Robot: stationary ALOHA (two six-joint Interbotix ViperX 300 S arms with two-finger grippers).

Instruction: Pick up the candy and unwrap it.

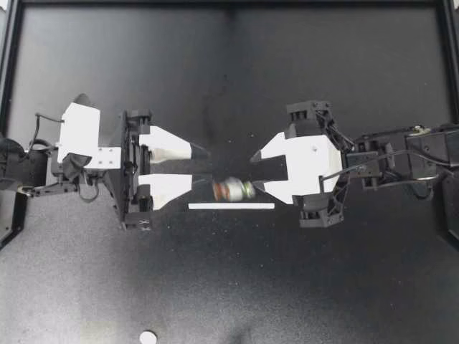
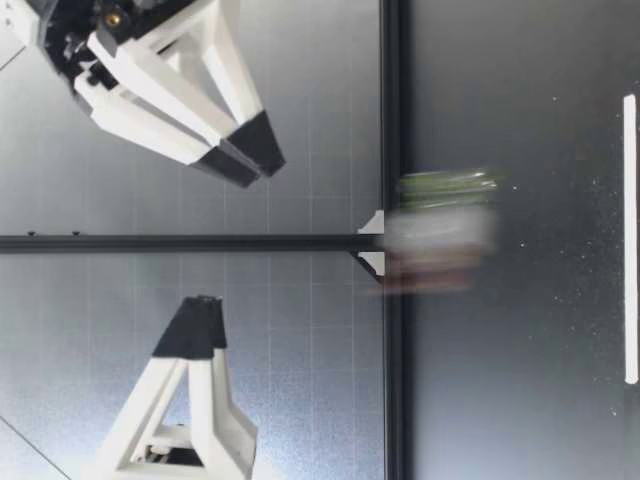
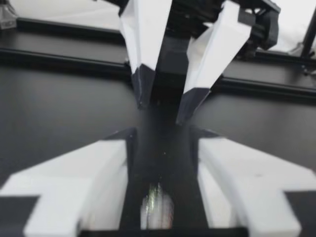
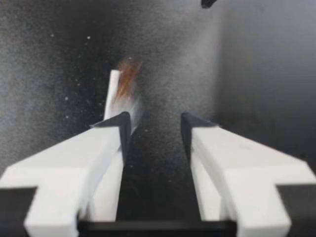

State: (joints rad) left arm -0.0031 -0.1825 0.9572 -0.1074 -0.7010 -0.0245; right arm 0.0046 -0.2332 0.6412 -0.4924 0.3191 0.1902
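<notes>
My left gripper (image 1: 208, 166) and my right gripper (image 1: 253, 172) face tip to tip, both spread wide and holding nothing; the small, blurred red-and-green wrapped candy (image 1: 233, 190) is in the air between them, lower than both and touching neither. A thin white strip (image 1: 231, 206) lies on the table below.

No text, label, brand, number or sign can be read in any of the views. The wrapper of the candy (image 1: 233, 190) is smeared by blur, so no print on it can be made out. In the top view a few small pale marks (image 1: 143, 226) are seen on the black housing behind the left tool (image 1: 206, 166), but they are too small to be read.
</notes>
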